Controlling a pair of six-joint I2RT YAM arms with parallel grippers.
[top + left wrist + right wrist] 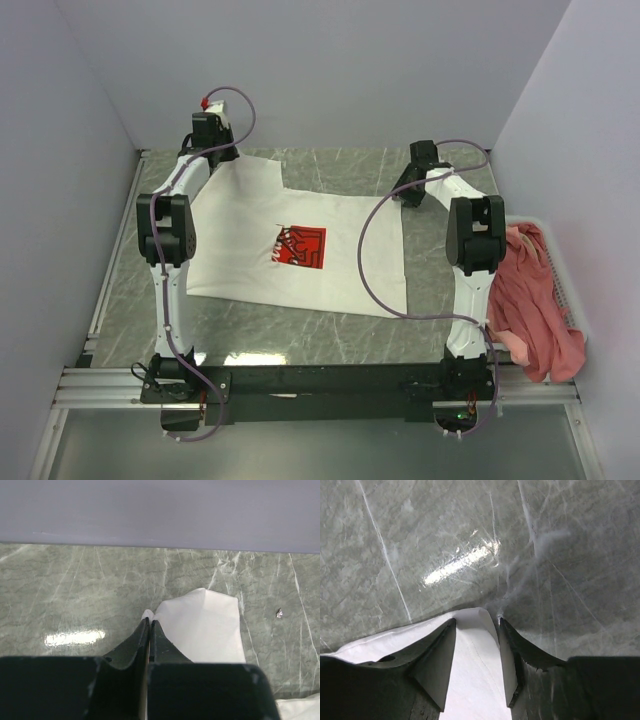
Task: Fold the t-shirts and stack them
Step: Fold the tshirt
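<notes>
The white cloth short-sleeved t-shirt with a red rectangular chest print lies spread flat on the grey-green marbled table, its length running left to right between the two arms and its far edge lying along the line joining the two grippers. The left gripper sits at the far left corner with its jaws pressed together, a small nub of white cloth pinched at their tips and a sleeve-like flap lying just to the right of them. The right gripper is at the far right corner, jaws standing apart and straddling a rounded fold of the same cloth, which lies between them but is not visibly pinched yet. Each arm is thus nearest its own corner, and the shirt body stretches from the jaws back toward the arm bases, so a fold would probably carry the far edge nearward. The cloth looks smooth with a few shallow creases. A salmon-pink bundle of shirts rests in a white slatted plastic basket well off to the right.
</notes>
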